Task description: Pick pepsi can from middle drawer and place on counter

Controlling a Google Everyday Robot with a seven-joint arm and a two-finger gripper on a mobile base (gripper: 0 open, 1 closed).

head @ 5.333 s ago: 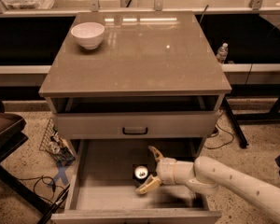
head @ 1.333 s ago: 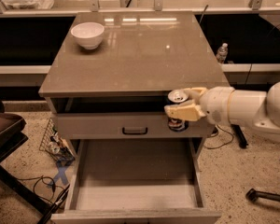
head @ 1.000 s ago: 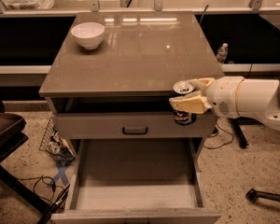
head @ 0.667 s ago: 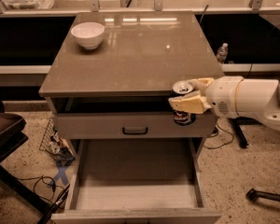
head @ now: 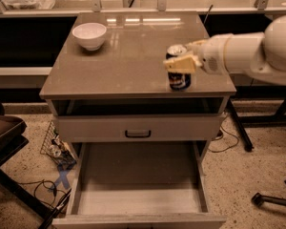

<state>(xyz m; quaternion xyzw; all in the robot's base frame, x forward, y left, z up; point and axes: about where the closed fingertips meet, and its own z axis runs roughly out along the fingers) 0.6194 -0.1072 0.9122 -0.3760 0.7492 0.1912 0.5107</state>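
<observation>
By the 4 o'clock edge of the glossy grey-brown worktop (head: 128,56), the cream gripper (head: 179,62) pinches the dark blue pepsi can (head: 179,81) between its jaws.

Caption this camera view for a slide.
Gripper holds the pepsi can upright at the front right of the counter, middle drawer open below, white bowl back left.

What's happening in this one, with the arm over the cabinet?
The robot's gripper holds the pepsi can upright at the front right of the counter, its fingers closed around the can's upper half. I cannot tell whether the can's base touches the surface yet. Below, the middle drawer stands pulled open with its floor bare. A white bowl sits near the counter's back left corner.
</observation>
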